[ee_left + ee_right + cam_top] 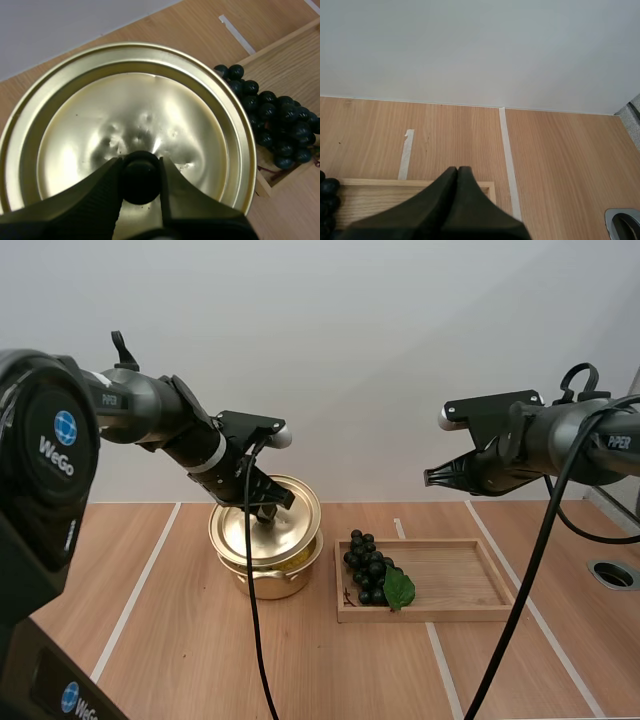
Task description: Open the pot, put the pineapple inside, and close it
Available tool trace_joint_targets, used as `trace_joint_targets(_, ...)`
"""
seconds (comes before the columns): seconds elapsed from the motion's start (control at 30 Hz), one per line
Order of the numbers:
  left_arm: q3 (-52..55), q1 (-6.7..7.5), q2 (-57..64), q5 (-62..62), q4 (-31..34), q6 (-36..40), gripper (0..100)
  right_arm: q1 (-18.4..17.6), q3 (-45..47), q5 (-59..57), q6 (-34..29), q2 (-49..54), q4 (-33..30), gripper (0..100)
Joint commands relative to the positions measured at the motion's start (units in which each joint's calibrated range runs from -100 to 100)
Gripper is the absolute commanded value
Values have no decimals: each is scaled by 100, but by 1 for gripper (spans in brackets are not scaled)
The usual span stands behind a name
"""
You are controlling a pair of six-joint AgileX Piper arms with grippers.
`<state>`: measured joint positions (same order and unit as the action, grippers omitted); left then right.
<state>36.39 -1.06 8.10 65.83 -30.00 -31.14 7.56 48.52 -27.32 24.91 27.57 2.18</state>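
The gold pot (275,580) stands on the wooden table (150,590), just left of the wooden tray (460,580); its lid (262,532) is off the rim on one side and tilted, top face turned towards the high camera, low edge over the pot's mouth; whether that edge touches the rim I cannot tell. My left gripper (268,502) has the lid by its black knob (141,175); in the left wrist view the two fingers (100,192) pinch the knob between their tips, the lid (150,115) spread out beyond them.

A bunch of dark grapes (368,565) with a green leaf (399,590) lies in the tray at its left end, near the pot; the left wrist view shows the grapes (280,125) just past the lid's edge.

My right gripper (432,478) hangs in the air above the tray's right part, well apart from the pot; its fingers lie together as one dark wedge (457,172), gripping nothing, over the tray's far rim (360,182).
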Motion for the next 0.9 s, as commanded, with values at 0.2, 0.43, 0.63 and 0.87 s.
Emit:
trace_joint_targets(0.2,3,23,-500,-284,-199,-272,0,14,29,-35,1,7,-65,0)
trace_joint_targets(0.43,3,23,-632,-267,-399,-510,0,14,29,-25,11,7,-65,0)
trace_joint_targets(0.63,3,23,-656,-144,-618,-715,20,14,29,-25,44,7,-75,0)
trace_joint_targets(0.87,3,23,-678,-103,-652,-777,58,14,29,-25,44,7,-75,0)
